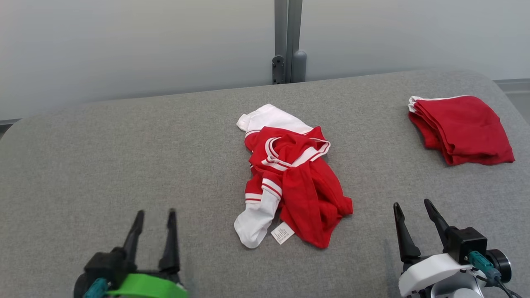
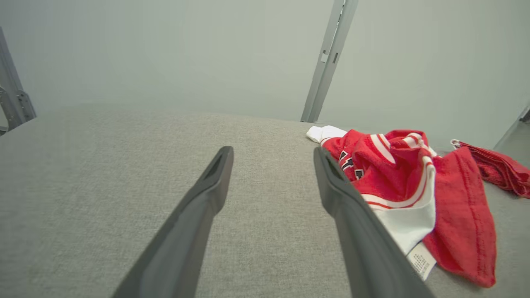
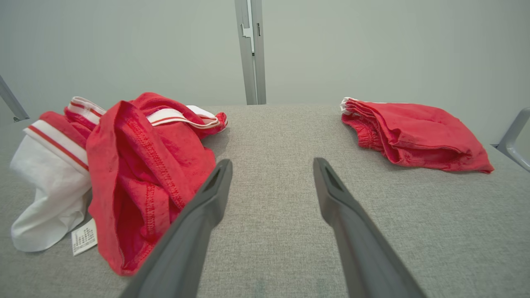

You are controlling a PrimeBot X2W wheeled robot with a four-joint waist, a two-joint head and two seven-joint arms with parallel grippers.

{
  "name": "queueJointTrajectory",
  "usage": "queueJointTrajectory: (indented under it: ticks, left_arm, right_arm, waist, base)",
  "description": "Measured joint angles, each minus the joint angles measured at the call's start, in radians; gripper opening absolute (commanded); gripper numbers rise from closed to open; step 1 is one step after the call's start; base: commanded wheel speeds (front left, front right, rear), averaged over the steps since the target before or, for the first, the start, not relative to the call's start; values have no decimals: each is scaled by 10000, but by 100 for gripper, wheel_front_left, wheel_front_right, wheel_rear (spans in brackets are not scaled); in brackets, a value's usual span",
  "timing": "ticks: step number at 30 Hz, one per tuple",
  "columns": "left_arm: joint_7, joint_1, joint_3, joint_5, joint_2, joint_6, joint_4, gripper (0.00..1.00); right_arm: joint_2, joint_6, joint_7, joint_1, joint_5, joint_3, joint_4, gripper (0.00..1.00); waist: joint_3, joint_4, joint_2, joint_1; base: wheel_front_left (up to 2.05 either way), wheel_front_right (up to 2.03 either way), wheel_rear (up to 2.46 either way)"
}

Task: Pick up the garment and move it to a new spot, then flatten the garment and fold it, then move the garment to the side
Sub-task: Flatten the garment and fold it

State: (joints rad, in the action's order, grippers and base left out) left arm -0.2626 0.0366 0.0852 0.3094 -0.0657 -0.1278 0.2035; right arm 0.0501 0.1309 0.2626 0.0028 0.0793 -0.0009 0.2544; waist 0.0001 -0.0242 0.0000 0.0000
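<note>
A crumpled red and white garment [image 1: 292, 176] lies in a heap at the middle of the grey padded table [image 1: 124, 157], a white label showing at its near edge. It also appears at the right in the left wrist view [image 2: 414, 194] and at the left in the right wrist view [image 3: 132, 165]. My left gripper [image 1: 156, 216] hovers open near the table's front left, well apart from the heap. Open too, my right gripper [image 1: 411, 205] sits at the front right, a short way right of the garment. Nothing lies between either pair of fingers.
A folded red garment [image 1: 459, 128] rests at the table's far right, seen as well in the right wrist view [image 3: 414, 134]. A grey metal post [image 1: 287, 41] stands behind the table against the pale wall. Bare grey surface stretches across the left half.
</note>
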Motion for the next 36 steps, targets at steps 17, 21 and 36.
queueJointTrajectory:
  ticks: [17, 21, 36]
  left_arm:
    - [1923, -2595, 3687, 1848, 0, -12, 1047, 100]
    - [1952, -2924, 3519, 1881, -111, 46, 1914, 100]
    - [2276, -3253, 1430, 4684, -1235, 23, -656, 0]
  right_arm:
    - [-4, 0, 0, -768, 234, 376, -107, 100]
    - [-6, 0, 0, -863, 267, 380, -144, 100]
    - [-4, 0, 0, -780, 305, 132, -109, 100]
  waist:
    - [1029, -889, 1, 0]
    - [1286, -1172, 1, 0]
    - [1298, -944, 1, 0]
  base:
    - [0, 0, 0]
    - [0, 0, 0]
    - [0, 0, 0]
